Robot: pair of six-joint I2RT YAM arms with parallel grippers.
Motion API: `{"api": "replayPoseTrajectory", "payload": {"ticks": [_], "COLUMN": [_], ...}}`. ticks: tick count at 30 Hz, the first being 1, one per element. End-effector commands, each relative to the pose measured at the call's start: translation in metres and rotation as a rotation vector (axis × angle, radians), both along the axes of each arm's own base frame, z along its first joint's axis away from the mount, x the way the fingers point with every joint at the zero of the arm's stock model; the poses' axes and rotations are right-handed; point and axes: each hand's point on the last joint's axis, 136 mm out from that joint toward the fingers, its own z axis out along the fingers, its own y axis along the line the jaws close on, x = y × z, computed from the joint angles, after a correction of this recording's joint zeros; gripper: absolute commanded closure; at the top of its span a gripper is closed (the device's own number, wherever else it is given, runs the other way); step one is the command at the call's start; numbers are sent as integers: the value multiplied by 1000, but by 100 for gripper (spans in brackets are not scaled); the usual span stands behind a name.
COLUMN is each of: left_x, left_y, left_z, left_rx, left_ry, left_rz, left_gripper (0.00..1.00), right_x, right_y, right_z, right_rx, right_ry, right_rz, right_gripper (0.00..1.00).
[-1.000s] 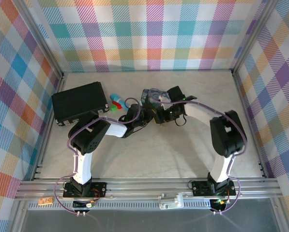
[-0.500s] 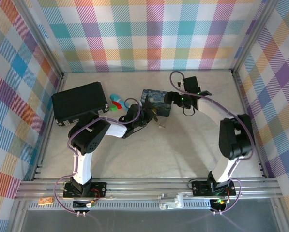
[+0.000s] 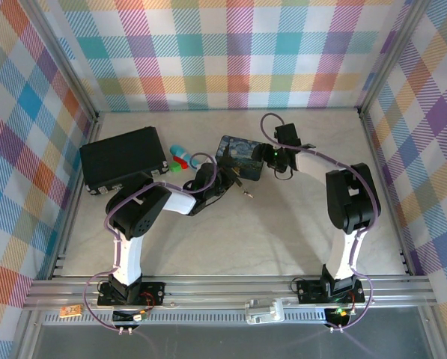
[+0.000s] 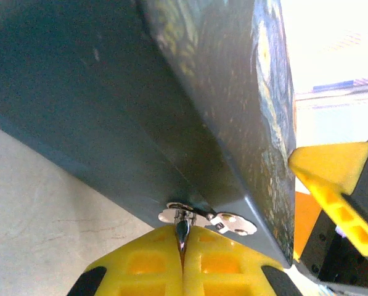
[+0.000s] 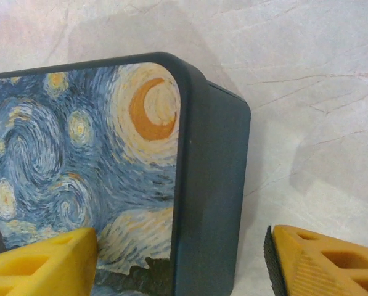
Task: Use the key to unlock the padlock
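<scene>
My left gripper [image 4: 182, 239] [image 3: 227, 175] is shut on a tiny dark metal piece with thin silver wires, apparently the padlock [image 4: 182, 227]. The piece hangs at the silver hasp [image 4: 233, 222] on the side wall of the blue swirly tin [image 3: 239, 152] [image 5: 79, 154]. My right gripper [image 5: 182, 271] [image 3: 271, 158] is open and straddles the tin's right corner: one finger [image 5: 42, 265] lies over the lid and the other finger [image 5: 325, 262] stands beside the wall. A tiny silvery thing, probably the key [image 3: 246, 194], lies loose on the table just in front of the tin.
A black case [image 3: 123, 158] lies at the left. Between it and the tin lie a cyan stick [image 3: 178, 149] and small red and green pieces [image 3: 180, 162]. Plaid walls close the table [image 3: 230, 224] in on three sides.
The right arm pulled back off the tin, swung right, then came in again at the tin's right corner. The tiny silvery thing on the table is still in sight. The left gripper has stayed put.
</scene>
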Motion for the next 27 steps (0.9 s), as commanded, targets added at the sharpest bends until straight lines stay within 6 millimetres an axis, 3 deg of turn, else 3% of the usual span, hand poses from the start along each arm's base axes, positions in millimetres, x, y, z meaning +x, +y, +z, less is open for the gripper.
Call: {"api": "replayPoseTrajectory", "payload": {"ticks": [1,8,14,20,23,27], "left_x": [5,17,26,34,33,22], "left_y": [13,3,6,3,1,2], "left_z": [-1,3,4,6,16,29], "left_rx": [23,11,2,-26,-39,-39], "left_ry": [-25,-52,-73,-85,-100,-109], "left_rz": [80,72,121,142,126,84], "left_gripper": [100,100,100,100,100,100], "right_x": [-20,-61,-75,-75,-69,-63], "right_y": [-23,-63,-84,-83,-79,-69], "right_z": [-17,-15,-9,-10,0,24], "right_rx": [-54,-150,-187,-154,-147,-142], "right_ry": [62,58,40,50,21,-47], "right_rz": [-134,-251,-342,-360,-332,-226], "right_gripper": [29,35,37,37,36,27]}}
